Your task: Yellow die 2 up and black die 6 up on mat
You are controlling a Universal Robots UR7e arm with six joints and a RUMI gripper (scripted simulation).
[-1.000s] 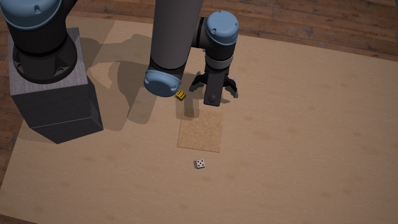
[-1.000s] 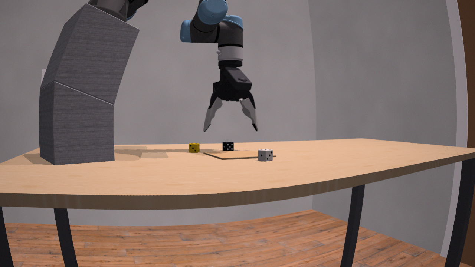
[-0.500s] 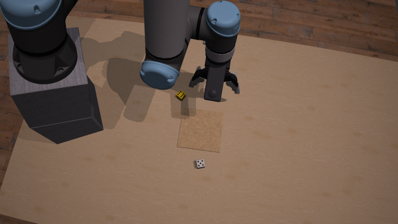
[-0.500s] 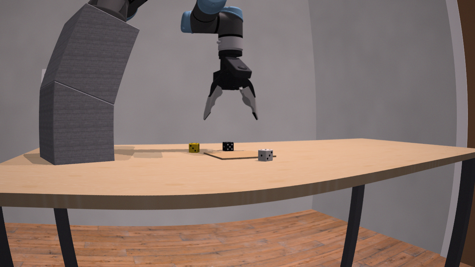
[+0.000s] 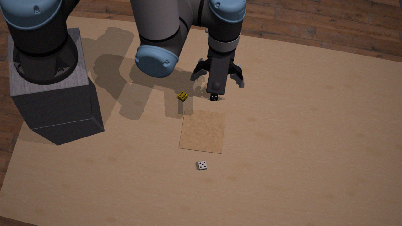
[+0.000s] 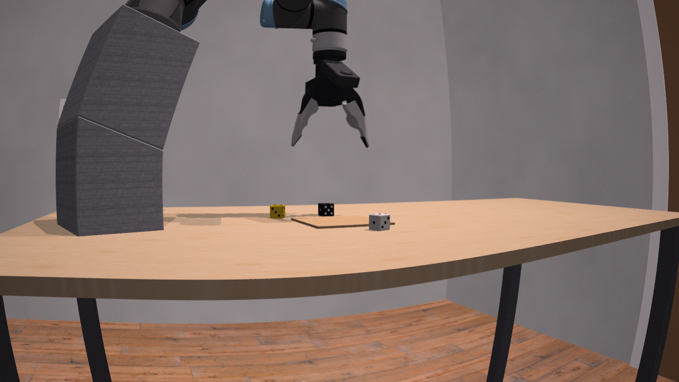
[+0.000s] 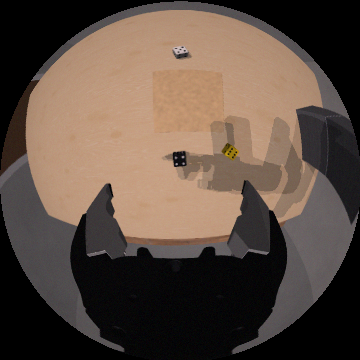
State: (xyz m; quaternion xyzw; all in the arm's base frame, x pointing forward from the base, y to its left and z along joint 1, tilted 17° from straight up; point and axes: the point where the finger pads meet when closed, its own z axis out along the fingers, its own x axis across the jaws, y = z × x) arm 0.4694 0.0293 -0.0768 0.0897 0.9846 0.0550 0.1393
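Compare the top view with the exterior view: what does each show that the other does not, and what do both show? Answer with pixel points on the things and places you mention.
Only the top view: the readable top faces of the yellow die [image 5: 182, 96] [image 6: 277, 211] [image 7: 230, 151], a six, and the white die [image 5: 202, 165] [image 6: 379, 222] [image 7: 180, 51], a five.

Only the exterior view: the table legs [image 6: 504, 313].

Both: three dice off the mat [image 5: 202, 130] [image 6: 332, 222] [image 7: 187, 100], including the black die [image 5: 214, 97] [image 6: 325, 209] [image 7: 179, 159], and the open gripper [image 5: 217, 83] [image 6: 330, 145] [image 7: 176, 183].

A pale wooden table [image 5: 309, 168] [image 6: 213, 256] [image 7: 75, 110] with a rounded edge stood on dark, slanting legs [image 6: 504, 322]. Beneath it spread a reddish-brown plank floor [image 5: 295, 22] [image 6: 237, 351], and behind it rose a mottled grey wall [image 6: 227, 118], with a pale vertical strip [image 6: 654, 95] beside a brown panel [image 6: 668, 71].
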